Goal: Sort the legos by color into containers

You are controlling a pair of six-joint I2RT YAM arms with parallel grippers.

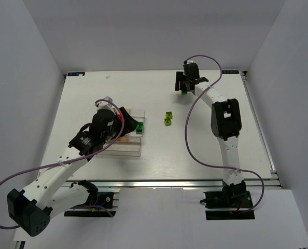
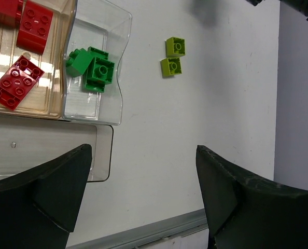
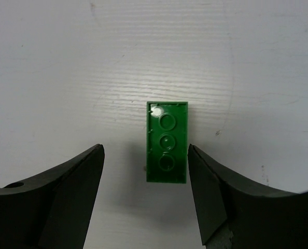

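Left hand (image 2: 143, 197): wide open, nothing between its fingers (image 2: 45, 202). In the top view it hangs over the tray (image 1: 124, 150) of bins at centre left of the frame.

Right hand (image 3: 145, 155): open, holds nothing. It is down low at the upper middle of the top view, straddling one dark green brick (image 3: 167, 141). The brick lies flat on the desk, three rings showing along its face, long side running up the frame. The right-side finger (image 3: 216, 197) is just beside the brick's edge, and I cannot tell if they touch. The left-side finger stands clearly apart from it.

Left wrist view, upper left of the frame:
- tan bin (image 2: 50, 101) with three red bricks (image 2: 35, 26), one partly cut off by the frame corner
- clear bin (image 2: 92, 106) touching it on the right, with two green bricks (image 2: 94, 67) lying against each other
- another clear bin (image 2: 40, 150) below these, contents not visible

Two lime bricks (image 2: 175, 46) sit loose on the desk at upper centre, right of the bins, just beside each other and hollow undersides up.
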